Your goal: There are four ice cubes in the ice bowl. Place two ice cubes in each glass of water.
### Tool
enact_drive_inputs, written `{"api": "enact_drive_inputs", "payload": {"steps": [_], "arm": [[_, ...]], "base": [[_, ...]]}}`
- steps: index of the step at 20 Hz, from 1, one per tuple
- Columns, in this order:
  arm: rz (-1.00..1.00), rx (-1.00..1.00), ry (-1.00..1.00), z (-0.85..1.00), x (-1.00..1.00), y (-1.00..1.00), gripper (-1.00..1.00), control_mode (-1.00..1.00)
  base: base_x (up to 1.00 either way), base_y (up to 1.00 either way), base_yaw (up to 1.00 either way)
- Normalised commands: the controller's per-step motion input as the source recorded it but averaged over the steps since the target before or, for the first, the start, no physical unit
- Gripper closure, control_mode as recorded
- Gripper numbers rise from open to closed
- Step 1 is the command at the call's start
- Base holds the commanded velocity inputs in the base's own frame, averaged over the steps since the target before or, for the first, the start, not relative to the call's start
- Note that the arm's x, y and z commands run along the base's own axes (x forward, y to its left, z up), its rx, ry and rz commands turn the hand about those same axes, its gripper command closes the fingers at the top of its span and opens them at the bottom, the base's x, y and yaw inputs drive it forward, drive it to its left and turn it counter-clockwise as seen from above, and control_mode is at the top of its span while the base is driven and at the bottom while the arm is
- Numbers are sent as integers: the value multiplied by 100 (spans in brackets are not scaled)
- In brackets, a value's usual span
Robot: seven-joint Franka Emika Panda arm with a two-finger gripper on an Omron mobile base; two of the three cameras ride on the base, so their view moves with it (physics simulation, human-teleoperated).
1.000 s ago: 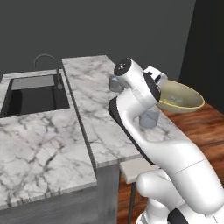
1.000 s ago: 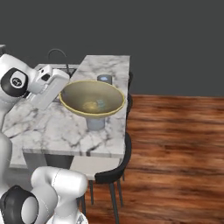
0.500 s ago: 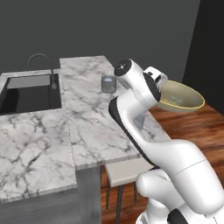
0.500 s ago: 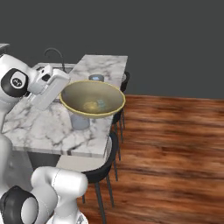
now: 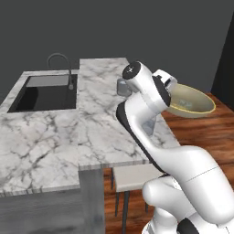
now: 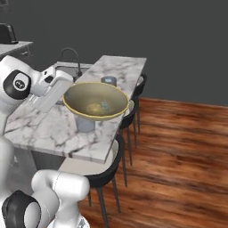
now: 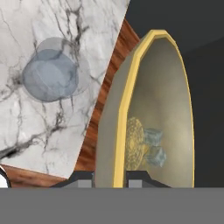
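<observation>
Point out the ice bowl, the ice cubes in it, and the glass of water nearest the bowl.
ice bowl (image 6: 78, 100): right base view, inner wall.
ice cubes (image 7: 154, 146): hand view, the cubes lying in the bowl.
glass of water (image 7: 50, 75): hand view, water surface seen from above.

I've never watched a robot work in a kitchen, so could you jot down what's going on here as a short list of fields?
setting: marble counter with a sink and tap; stools along its edge; wood floor
hand: shut on the rim of the ice bowl, holding it in the air above the counter's edge
in the bowl: pale ice cubes near the bottom; at least two visible
glasses: one glass of water under the bowl, another glass farther back
ice in the glasses: none visible
</observation>
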Motion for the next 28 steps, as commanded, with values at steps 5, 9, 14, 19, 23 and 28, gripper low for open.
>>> {"api": "enact_drive_inputs", "payload": {"steps": [5,9,14,19,23,28], "arm": [[0,0,0,0,0,0,100,100],[0,0,0,0,0,0,100,100],[0,0,0,0,0,0,100,100],[0,0,0,0,0,0,100,100],[0,0,0,0,0,0,100,100],[0,0,0,0,0,0,100,100]], "base": [[12,-29,26],[-3,-18,12],[0,0,0],[0,0,0],[0,0,0],[0,0,0]]}}
